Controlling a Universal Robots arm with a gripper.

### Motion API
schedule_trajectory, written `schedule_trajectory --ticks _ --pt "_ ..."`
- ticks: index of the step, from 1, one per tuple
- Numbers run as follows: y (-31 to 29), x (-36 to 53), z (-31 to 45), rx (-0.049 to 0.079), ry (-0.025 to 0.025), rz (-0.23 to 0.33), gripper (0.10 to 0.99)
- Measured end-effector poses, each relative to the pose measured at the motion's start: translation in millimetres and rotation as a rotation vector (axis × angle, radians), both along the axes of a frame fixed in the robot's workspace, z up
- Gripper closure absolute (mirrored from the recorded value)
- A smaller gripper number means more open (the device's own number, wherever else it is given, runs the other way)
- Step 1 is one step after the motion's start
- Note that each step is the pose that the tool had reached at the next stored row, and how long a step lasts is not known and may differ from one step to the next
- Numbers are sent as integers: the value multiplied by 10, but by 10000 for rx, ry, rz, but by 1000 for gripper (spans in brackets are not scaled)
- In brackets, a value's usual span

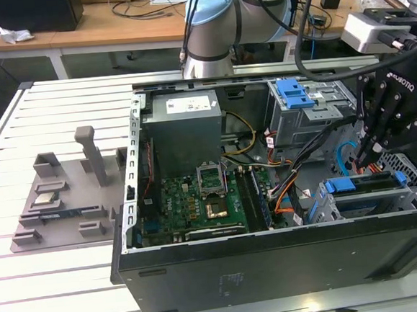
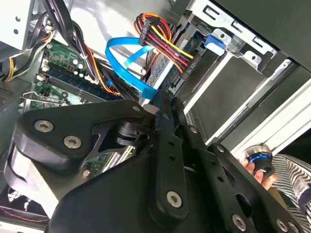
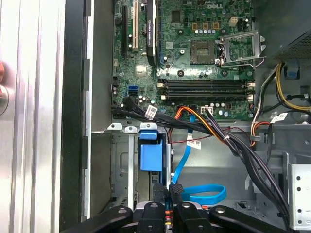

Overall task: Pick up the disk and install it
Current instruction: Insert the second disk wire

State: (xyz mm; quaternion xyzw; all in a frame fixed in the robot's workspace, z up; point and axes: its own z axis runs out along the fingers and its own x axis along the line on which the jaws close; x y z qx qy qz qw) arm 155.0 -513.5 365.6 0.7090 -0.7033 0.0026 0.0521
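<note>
Exterior view: set high and well back, angled down across the slatted desk (image 1: 59, 283) onto the open computer case (image 1: 275, 266), with the arm's base (image 1: 210, 33) at the far side. First wrist view: looking straight down past the tool (image 3: 167, 194) into the case, near the motherboard (image 3: 194, 58) and the blue cable (image 3: 204, 194). Second wrist view: very close, tilted, looking along the tool's fingers (image 2: 167, 145) toward the drive cage (image 2: 233, 77). Shared by both wrist views: blue cable (image 2: 129, 68) and motherboard (image 2: 63, 82); shared by all three: the case interior.
</note>
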Motion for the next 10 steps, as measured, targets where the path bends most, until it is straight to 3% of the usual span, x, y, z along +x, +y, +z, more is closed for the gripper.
schedule_trajectory --ticks 10 --pt "-25 0 -23 -2 0 -1 925"
